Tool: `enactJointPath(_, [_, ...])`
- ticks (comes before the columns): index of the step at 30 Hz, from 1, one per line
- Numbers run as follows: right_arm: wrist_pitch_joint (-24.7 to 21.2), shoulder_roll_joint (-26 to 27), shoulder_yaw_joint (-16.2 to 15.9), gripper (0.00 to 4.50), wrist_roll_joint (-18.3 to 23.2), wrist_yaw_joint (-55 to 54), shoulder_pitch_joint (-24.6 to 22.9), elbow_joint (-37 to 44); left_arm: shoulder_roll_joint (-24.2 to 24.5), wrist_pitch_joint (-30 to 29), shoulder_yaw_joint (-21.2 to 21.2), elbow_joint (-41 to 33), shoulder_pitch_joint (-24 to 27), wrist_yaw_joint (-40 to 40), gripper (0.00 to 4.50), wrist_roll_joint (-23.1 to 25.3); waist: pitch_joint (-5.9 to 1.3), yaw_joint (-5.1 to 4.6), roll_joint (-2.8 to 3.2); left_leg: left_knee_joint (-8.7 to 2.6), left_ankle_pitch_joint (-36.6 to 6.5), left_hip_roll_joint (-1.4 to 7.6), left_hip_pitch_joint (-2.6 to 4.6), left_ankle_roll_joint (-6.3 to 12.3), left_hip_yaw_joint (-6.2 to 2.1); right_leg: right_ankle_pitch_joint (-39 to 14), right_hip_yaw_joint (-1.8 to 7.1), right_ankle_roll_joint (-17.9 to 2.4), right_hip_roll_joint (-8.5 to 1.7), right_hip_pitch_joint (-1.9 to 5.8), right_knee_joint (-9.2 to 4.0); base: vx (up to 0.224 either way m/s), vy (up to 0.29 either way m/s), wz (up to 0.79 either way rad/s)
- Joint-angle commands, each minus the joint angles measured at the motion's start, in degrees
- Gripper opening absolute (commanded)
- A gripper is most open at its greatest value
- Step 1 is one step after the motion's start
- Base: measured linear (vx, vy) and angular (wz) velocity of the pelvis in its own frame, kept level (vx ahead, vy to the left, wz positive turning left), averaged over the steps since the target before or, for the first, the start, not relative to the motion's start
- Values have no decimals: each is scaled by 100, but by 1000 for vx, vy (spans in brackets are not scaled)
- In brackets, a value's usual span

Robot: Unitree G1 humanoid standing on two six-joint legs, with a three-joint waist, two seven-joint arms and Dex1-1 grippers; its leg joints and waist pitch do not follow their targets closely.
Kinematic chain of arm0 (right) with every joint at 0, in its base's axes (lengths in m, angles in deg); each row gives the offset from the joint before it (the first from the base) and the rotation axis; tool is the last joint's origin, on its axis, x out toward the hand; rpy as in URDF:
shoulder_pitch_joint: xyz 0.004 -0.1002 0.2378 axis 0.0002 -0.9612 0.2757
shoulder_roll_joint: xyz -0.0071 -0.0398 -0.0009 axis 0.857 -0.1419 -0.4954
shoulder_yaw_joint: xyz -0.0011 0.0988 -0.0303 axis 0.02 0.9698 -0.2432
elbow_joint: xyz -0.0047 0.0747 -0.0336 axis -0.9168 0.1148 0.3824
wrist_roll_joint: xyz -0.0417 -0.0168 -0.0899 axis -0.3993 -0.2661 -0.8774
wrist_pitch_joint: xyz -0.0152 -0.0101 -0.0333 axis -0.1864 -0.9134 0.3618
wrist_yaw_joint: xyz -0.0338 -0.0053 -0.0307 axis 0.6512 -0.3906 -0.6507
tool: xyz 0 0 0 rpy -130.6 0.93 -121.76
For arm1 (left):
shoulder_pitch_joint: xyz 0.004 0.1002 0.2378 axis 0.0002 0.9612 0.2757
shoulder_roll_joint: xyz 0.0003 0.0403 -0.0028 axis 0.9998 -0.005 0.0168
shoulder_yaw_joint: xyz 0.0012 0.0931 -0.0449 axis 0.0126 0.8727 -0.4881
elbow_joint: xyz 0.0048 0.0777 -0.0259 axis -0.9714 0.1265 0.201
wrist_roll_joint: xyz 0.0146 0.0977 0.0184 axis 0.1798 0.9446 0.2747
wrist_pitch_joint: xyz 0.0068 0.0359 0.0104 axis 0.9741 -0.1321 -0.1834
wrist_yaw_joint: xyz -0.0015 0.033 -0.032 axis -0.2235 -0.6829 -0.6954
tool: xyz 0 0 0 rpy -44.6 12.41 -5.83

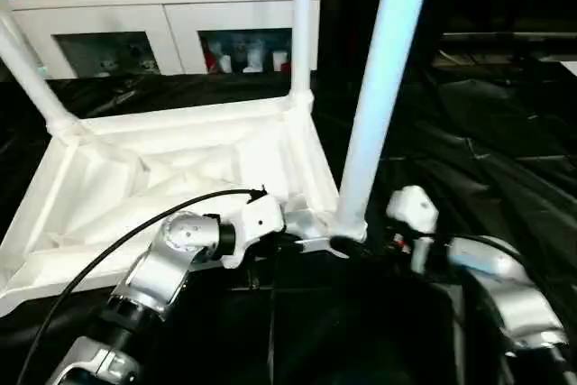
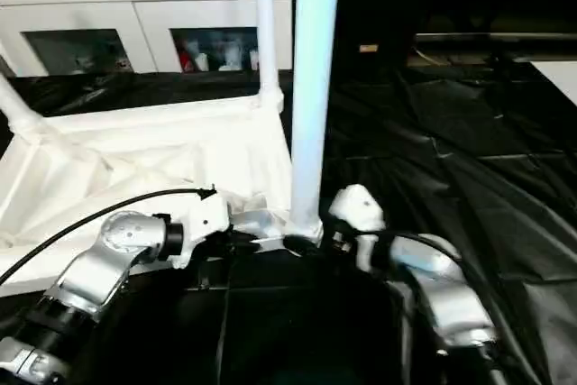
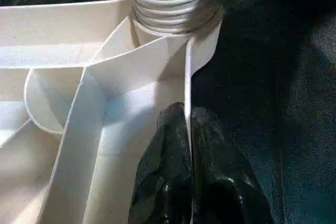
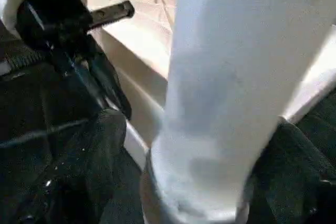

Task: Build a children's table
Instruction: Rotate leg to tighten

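Observation:
The white table top [image 1: 162, 178] lies upside down on the black sheet. Three legs stand up from its corner sockets: one at the far left [image 1: 27, 69], one at the far right [image 1: 302, 15], and one at the near right [image 1: 383, 69]. My left gripper [image 1: 293, 242] is shut on the top's thin rim [image 3: 188, 77] just beside the near right socket, one black finger [image 3: 163, 177] on each side of the wall. My right gripper [image 1: 347, 245] is half open at the base of the near right leg [image 4: 231, 77], whose ribbed end [image 3: 173, 3] sits in the socket.
A white glass-door cabinet [image 1: 162, 6] stands behind the table top. Crumpled black sheet [image 1: 487, 151] covers the big table to the right and in front. A black cable [image 1: 108, 245] runs along my left forearm.

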Motion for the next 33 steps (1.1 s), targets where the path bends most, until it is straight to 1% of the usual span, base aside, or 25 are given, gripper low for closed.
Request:
enactJointPath(1, [36, 26, -10, 371, -39, -21, 68, -78, 32, -132, 204, 295, 126, -69, 0, 117, -323, 33, -70, -435, -190, 400, -83, 713, -149, -848, 269, -1661, -490, 343, -336, 0, 0, 0])
enactJointPath(3, [71, 43, 1, 371, -58, -27, 97, -137, 45, -127, 195, 301, 118, -70, 0, 114, -325, 66, -72, -424, -80, 396, -93, 783, -139, -655, 270, -1715, -497, 355, -317, 0, 0, 0])
enactJointPath(8, [145, 33, 7, 371, -95, -47, 130, -263, 69, -113, 187, 314, 126, -71, 0, 104, -315, 68, -85, -431, -225, 390, -93, 714, -136, -947, 268, -1665, -498, 360, -343, 0, 0, 0])
enactJointPath(9, [166, 23, 2, 345, -99, -44, 131, -283, 72, -109, 192, 315, 127, -76, 0, 104, -317, 71, -76, -431, -232, 391, -88, 698, -138, -950, 269, -1661, -500, 360, -342, 0, 0, 0])
enactJointPath(10, [206, 1, -14, 345, -128, -38, 133, -311, 75, -109, 197, 313, 129, -81, 0, 101, -321, 69, -79, -427, -220, 390, -90, 699, -137, -928, 271, -1661, -501, 363, -340, 0, 0, 0])
enactJointPath(12, [248, -20, -33, 326, -166, -29, 131, -354, 82, -108, 204, 307, 132, -90, 0, 90, -328, 72, -78, -424, -151, 395, -82, 714, -138, -806, 268, -1677, -493, 359, -321, 0, 0, 0])
enactJointPath(14, [249, -15, -27, 300, -160, -35, 132, -365, 85, -106, 204, 306, 134, -91, 0, 87, -326, 70, -81, -420, -119, 391, -90, 753, -136, -740, 267, -1696, -493, 362, -317, 0, 0, 0])
enactJointPath(19, [263, 11, -8, 265, -130, -33, 155, -407, 91, -101, 203, 309, 135, -86, 0, 80, -332, 74, -80, -415, -130, 389, -89, 760, -136, -802, 267, -1690, -496, 369, -320, 0, 0, 0])
enactJointPath(26, [337, 22, -82, 260, -189, -1, 130, -513, 120, -106, 206, 314, 148, -78, 0, 66, -336, 75, -86, -408, -80, 386, -90, 797, -134, -744, 262, -1709, -497, 366, -309, 0, 0, 0])
enactJointPath(29, [360, 47, -116, 259, -233, -39, 89, -561, 118, -114, 203, 314, 160, -84, 0, 59, -327, 73, -90, -410, -90, 385, -95, 799, -134, -784, 261, -1699, -496, 367, -316, 0, 0, 0])
enactJointPath(30, [353, 116, -88, 259, -261, -183, 79, -629, 94, -133, 193, 326, 167, -115, 0, 52, -322, 69, -96, -411, -91, 383, -98, 806, -133, -792, 262, -1690, -492, 366, -317, 0, 0, 0])
enactJointPath(32, [343, 275, -9, 259, -297, -498, 87, -755, 46, -168, 173, 353, 167, -172, 0, 36, -317, 63, -89, -416, -124, 382, -92, 790, -132, -864, 261, -1680, -492, 358, -327, 0, 0, 0])
enactJointPath(33, [325, 480, 87, 259, -332, -887, 103, -890, -62, -243, 128, 429, 140, -307, 0, 18, -283, 39, -84, -436, -274, 380, -99, 737, -130, -1083, 262, -1650, -492, 342, -358, 0, 0, 0])
